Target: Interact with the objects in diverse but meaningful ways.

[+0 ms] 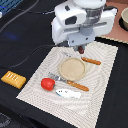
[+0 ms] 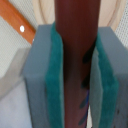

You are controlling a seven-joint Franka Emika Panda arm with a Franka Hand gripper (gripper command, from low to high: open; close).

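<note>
My gripper [image 1: 80, 49] hangs over the far edge of the striped mat, shut on a dark brown sausage stick [image 2: 75, 55]. In the wrist view the stick stands upright between the teal pads [image 2: 54, 80]. The red tomato [image 1: 47, 83] lies on the mat near its edge on the exterior view's left. A white-and-blue oblong piece [image 1: 67, 92] lies just in front of it. The yellow-orange ridged bread slab [image 1: 13, 78] rests on the black table, off the mat, at the exterior view's left.
A tan round plate [image 1: 72, 68] sits mid-mat below the gripper. An orange stick-shaped item [image 1: 91, 61] lies beside it, and an orange-handled utensil [image 1: 74, 84] lies in front. A bowl [image 1: 124, 18] stands at the far right. Cables cross the table at the back left.
</note>
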